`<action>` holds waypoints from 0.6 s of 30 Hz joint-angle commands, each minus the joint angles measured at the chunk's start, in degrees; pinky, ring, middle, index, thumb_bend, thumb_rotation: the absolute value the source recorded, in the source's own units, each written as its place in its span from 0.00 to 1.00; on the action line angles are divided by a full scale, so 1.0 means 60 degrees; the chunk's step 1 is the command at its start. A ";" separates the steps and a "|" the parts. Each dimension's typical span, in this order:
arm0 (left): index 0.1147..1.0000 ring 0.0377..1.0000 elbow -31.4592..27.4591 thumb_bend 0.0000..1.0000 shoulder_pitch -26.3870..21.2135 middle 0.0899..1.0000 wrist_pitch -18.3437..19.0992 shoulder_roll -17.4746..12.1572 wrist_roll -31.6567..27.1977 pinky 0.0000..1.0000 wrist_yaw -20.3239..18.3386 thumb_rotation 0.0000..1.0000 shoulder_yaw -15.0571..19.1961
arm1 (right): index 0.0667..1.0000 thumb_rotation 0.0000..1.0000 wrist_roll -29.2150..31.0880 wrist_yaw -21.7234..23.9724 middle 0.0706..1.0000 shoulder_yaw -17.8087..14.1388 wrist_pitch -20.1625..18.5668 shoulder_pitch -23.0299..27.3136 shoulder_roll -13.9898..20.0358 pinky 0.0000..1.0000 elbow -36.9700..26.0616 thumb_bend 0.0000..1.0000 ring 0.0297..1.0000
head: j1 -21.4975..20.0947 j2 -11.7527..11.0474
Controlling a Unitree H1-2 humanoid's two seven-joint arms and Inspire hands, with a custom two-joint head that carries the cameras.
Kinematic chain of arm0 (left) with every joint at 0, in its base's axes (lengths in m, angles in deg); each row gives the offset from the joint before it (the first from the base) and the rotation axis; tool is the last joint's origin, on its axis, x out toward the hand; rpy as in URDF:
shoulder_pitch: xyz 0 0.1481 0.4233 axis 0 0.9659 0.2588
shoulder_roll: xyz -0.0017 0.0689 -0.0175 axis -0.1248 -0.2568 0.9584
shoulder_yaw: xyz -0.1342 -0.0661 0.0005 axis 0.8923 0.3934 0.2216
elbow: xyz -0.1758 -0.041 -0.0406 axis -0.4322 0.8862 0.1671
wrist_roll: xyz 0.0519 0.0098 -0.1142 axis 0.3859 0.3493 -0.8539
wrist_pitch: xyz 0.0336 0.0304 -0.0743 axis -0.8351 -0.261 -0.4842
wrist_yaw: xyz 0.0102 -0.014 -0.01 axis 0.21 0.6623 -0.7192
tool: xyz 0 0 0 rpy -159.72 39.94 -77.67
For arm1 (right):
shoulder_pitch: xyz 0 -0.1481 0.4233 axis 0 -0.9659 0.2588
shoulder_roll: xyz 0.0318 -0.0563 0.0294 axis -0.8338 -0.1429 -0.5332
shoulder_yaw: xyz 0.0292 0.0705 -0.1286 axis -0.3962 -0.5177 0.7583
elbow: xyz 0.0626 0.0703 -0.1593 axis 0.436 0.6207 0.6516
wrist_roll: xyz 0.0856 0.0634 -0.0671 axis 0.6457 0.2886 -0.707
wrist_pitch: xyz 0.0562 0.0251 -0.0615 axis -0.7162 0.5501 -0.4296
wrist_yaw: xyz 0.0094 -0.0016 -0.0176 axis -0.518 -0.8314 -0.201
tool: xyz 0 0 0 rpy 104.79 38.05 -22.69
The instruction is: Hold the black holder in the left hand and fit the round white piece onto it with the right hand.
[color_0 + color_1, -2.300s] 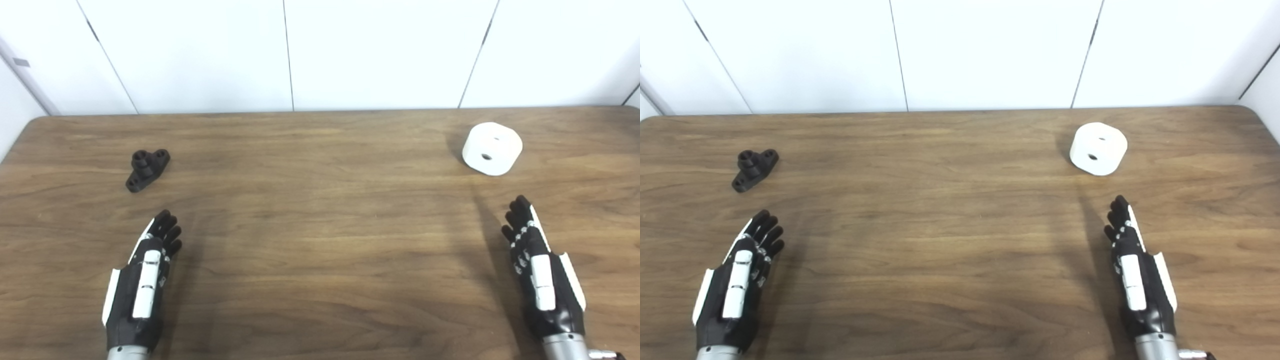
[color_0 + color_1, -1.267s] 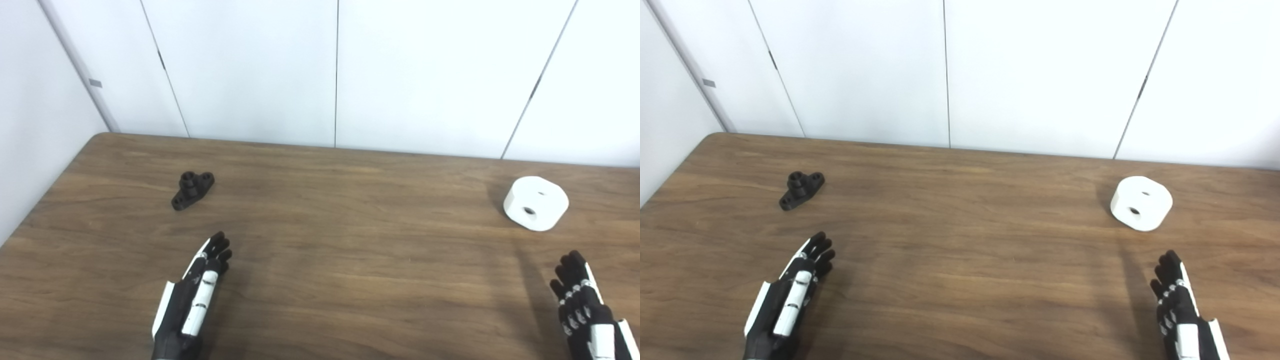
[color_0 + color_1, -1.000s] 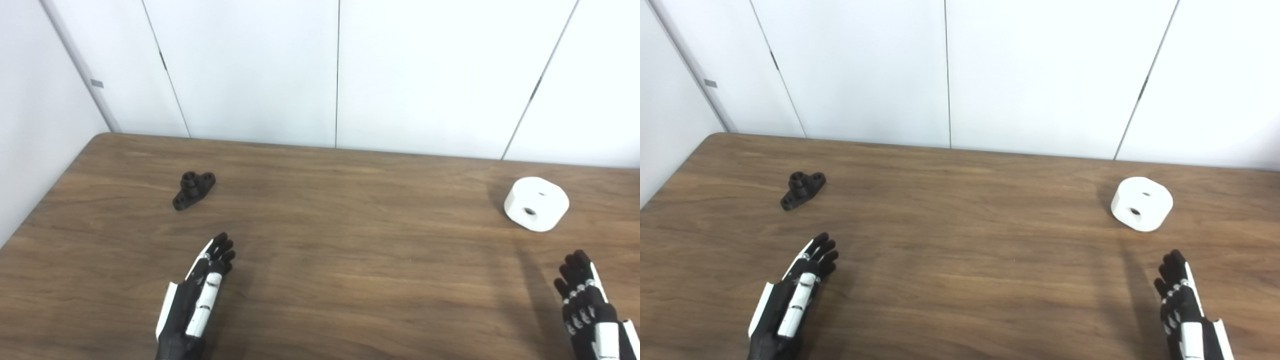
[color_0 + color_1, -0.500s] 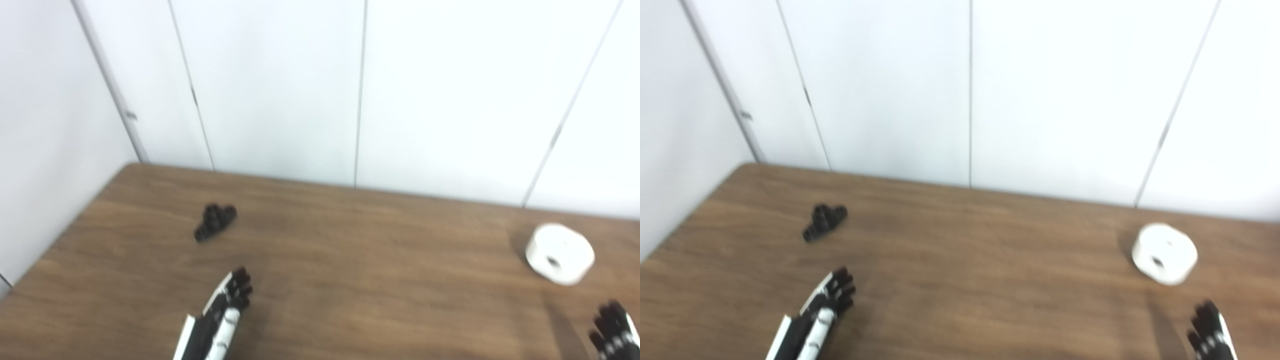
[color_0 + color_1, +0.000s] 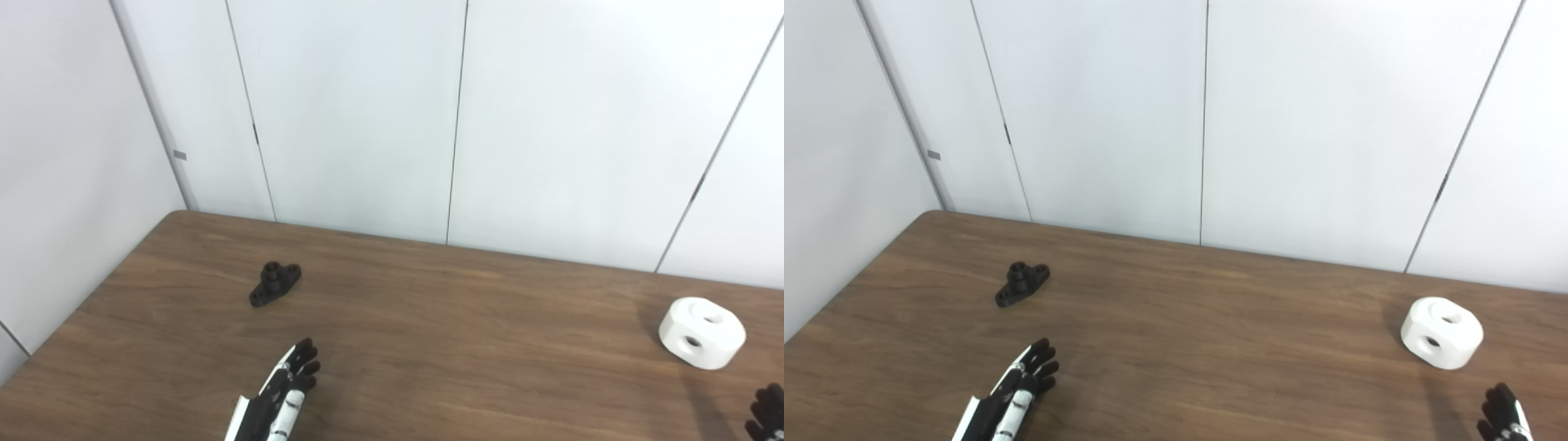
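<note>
The black holder (image 5: 275, 283) lies on the wooden table (image 5: 429, 318) at the far left, a short post standing up from its flat base. The round white piece (image 5: 702, 333) lies at the far right, two holes showing. My left hand (image 5: 278, 401) is flat and open at the bottom edge, below and a little right of the holder, apart from it. My right hand (image 5: 1503, 416) holds nothing; only its straight fingertips show at the bottom right corner, below the white piece.
White wall panels (image 5: 453, 122) stand behind the table's far edge and along its left side. The table's rounded far left corner (image 5: 177, 214) is in view.
The camera has tilted up and to the left, so the whole scene sits lower in the picture and more wall shows. The holder and the white piece lie where they were. Both hands are cut off lower.
</note>
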 commanded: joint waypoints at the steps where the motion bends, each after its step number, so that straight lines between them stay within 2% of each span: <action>1: 0.92 0.89 0.0278 0.47 -0.0059 0.92 -0.0142 0.0494 0.0080 0.89 0.0025 0.78 -0.0063 | 1.00 1.00 0.0041 0.0056 1.00 0.0083 0.0267 -0.0311 -0.0170 1.00 0.0630 0.51 1.00 | 0.0016 0.0040; 7: 0.92 0.90 0.0026 0.50 -0.0070 0.91 0.0104 0.0433 0.0027 0.88 0.0033 0.70 -0.0011 | 1.00 1.00 -0.0071 -0.0024 0.99 0.0117 0.0027 -0.0336 -0.0212 1.00 0.0406 0.51 1.00 | 0.0010 0.0148; 9: 0.92 0.90 -0.0015 0.50 -0.0068 0.91 0.0046 0.0374 0.0161 0.89 0.0031 0.59 -0.0003 | 1.00 1.00 -0.0041 -0.0005 0.99 0.0139 0.0014 -0.0353 -0.0235 1.00 0.0336 0.52 1.00 | -0.0014 0.0181; 12: 0.93 0.90 -0.0067 0.51 -0.0110 0.92 -0.0347 0.0129 0.0786 0.88 0.0046 0.47 0.0040 | 1.00 1.00 -0.0085 -0.0053 0.98 0.0148 -0.0022 -0.0350 -0.0291 1.00 0.0331 0.53 1.00 | -0.0043 0.0191; 16: 0.94 0.92 -0.0804 0.55 -0.0213 0.93 0.0126 -0.0158 0.2148 0.89 0.0239 0.36 0.0320 | 1.00 1.00 -0.0083 -0.0037 0.98 0.0194 -0.0033 -0.0328 -0.0348 1.00 0.0320 0.52 1.00 | -0.0092 0.0207; 18: 0.93 0.92 -0.1123 0.58 -0.0355 0.94 0.0437 -0.0257 0.2580 0.88 0.0247 0.25 0.0530 | 1.00 1.00 -0.0191 -0.0077 0.98 0.0215 -0.0082 -0.0338 -0.0375 1.00 0.0275 0.54 1.00 | -0.0107 0.0223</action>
